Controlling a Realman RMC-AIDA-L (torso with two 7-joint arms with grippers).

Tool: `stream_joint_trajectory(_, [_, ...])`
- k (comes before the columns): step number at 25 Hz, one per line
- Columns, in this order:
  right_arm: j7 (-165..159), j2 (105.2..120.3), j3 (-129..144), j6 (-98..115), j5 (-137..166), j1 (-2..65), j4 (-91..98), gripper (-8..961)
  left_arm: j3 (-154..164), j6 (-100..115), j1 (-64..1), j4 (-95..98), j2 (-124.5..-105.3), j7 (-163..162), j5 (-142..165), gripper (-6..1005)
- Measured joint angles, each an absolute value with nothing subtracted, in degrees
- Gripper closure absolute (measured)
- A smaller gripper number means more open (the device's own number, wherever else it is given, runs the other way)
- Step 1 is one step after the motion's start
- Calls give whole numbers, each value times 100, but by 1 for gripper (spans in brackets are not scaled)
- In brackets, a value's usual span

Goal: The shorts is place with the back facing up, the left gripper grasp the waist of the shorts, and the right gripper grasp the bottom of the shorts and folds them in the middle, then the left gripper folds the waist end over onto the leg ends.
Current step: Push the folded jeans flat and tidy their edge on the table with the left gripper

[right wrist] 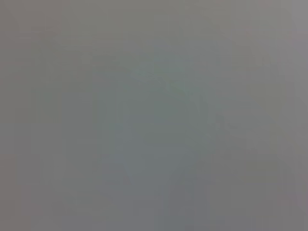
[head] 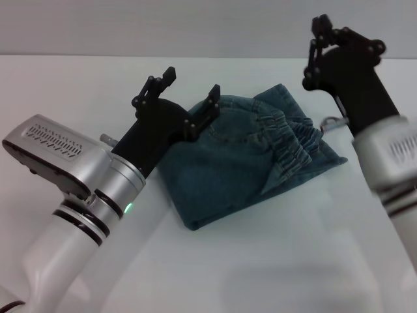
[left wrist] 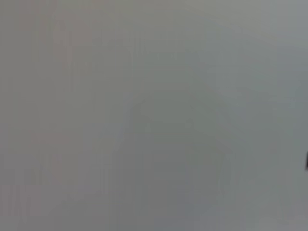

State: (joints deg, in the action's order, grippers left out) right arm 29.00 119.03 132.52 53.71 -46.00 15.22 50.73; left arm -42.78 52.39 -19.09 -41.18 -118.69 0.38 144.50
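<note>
The denim shorts lie folded into a compact bundle on the white table, the elastic waist gathered on top at the right side. My left gripper hovers over the bundle's left edge, open, nothing between its fingers. One finger overlaps the cloth in the head view. My right gripper is raised beyond the bundle's right end, clear of the shorts. Both wrist views show only a blank grey field.
The table's far edge meets a grey wall behind the shorts. Bare white tabletop lies in front of the bundle and to its left.
</note>
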Motion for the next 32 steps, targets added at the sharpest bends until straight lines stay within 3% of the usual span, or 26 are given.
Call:
stream_joint_trajectory(5, [2088,11929,13799,7309,-4341,1595,4005,955,-4256,5218,-1823,-4013,-11839,-68,14464,188])
stream_joint_trajectory(15, [1771,11982,13853,7708,-4894,982,3486,954,-3889,5312,-1718,-3595,-11861,-86,14535,232])
stream_joint_trajectory(32, [1074,11947,13800,7533,-4985,1182,3029,955,-2895,4723,-1784,-3482,-11829,-1138,14566,922])
